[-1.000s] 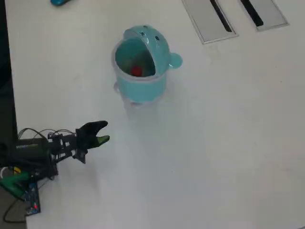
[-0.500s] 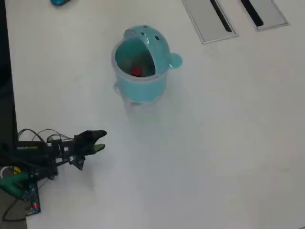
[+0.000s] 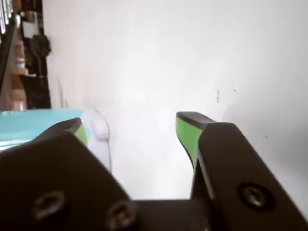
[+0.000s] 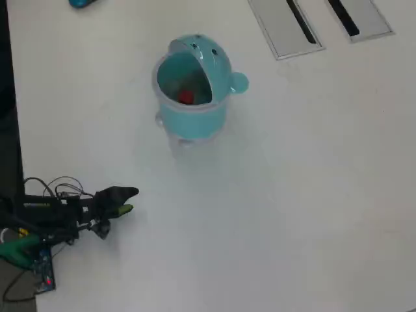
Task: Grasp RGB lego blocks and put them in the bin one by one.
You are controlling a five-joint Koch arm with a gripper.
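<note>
Bin (image 4: 192, 117): teal, domed; seen up and to the right of the gripper in the overhead view, well apart.
Gripper (image 3: 137, 132): jaws parted, nothing held between the green pads (image 3: 186, 132).
Red block (image 4: 186, 97): seen inside the bin.
Step in hand: the arm is best folded clear; no loose block is visible.

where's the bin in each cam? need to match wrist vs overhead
Wrist view: the bin sits at the left edge, mid-height, a teal strip partly hidden behind a jaw.
Overhead view: the bin stands upper centre, opening facing the camera.
Shared landmark: the gripper, green-padded, lower left in the overhead view.
</note>
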